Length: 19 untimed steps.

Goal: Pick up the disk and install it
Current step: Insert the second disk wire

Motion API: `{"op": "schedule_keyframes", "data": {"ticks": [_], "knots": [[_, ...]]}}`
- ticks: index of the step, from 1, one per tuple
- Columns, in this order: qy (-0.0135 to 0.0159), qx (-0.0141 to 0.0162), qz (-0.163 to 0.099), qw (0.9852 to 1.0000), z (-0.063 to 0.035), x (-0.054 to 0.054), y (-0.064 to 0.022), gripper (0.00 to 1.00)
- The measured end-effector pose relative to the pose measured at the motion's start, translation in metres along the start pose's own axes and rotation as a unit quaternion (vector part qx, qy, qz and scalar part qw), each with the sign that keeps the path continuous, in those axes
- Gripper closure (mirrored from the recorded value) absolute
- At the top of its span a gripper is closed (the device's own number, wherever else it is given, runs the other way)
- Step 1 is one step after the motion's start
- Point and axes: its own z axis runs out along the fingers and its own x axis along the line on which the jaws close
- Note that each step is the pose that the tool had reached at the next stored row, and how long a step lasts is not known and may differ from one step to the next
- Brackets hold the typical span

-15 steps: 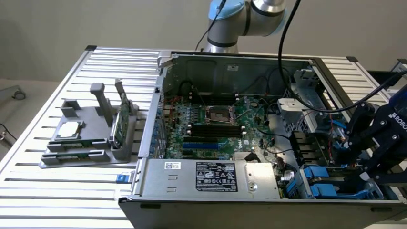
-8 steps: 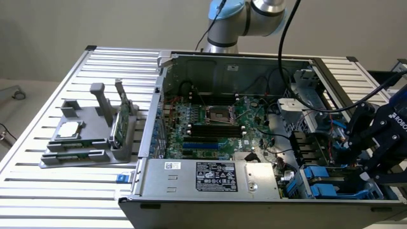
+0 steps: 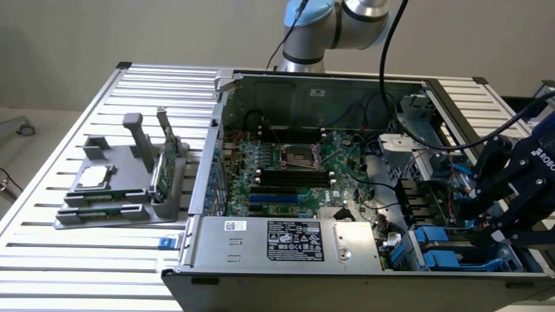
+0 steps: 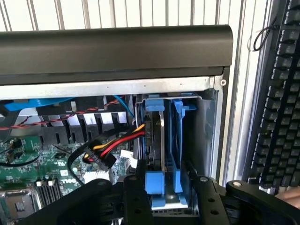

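1. My pincer (image 4: 166, 197) is a black two-fingered metal gripper, lowered into the near corner of the open black desktop computer case (image 3: 347, 286), at the exterior view's right
2. In the wrist view my two black fingers (image 4: 138, 197) stand partly apart, one on each side of the blue carrier; the flat silver-grey hard disk in its blue plastic carrier frame (image 4: 161, 136) sits upright on edge between them
3. Whether my fingers actually press the disk's carrier I cannot tell; they flank it closely
4. The disk stands inside the drive bay of the case, just beyond my fingertips, and a second blue plastic carrier (image 4: 180, 136) stands just beside it, towards the case's side wall
5. On the other side of the disk from that carrier, a bundle of red, yellow and black power wires with a black plug (image 4: 101, 157) hangs close to my pincer
6. Further off on that same side lies the green motherboard (image 3: 295, 175)
7. Outside the case wall, beside my pincer, rests a black keyboard (image 4: 276, 103) on the slatted aluminium table (image 3: 104, 253)
8. Well away from me, across the case, a grey plastic holder stand (image 3: 117, 195) sits on the table, carrying a small square silver chip (image 3: 93, 177) and a thin green circuit stick (image 3: 165, 166) set on edge
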Motion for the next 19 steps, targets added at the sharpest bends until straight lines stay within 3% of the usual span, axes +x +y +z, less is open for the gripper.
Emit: {"op": "schedule_keyframes", "data": {"ticks": [9,13,19], "knots": [[-0.0001,0.0000,0.000,1.0000,-0.0367,-0.001,-0.0081,0.58],[0.0002,0.0001,0.000,1.0000,-0.0369,-0.001,-0.0102,0.58],[0.0003,-0.0019,0.000,1.0000,-0.0328,0.000,-0.0258,0.58]]}}
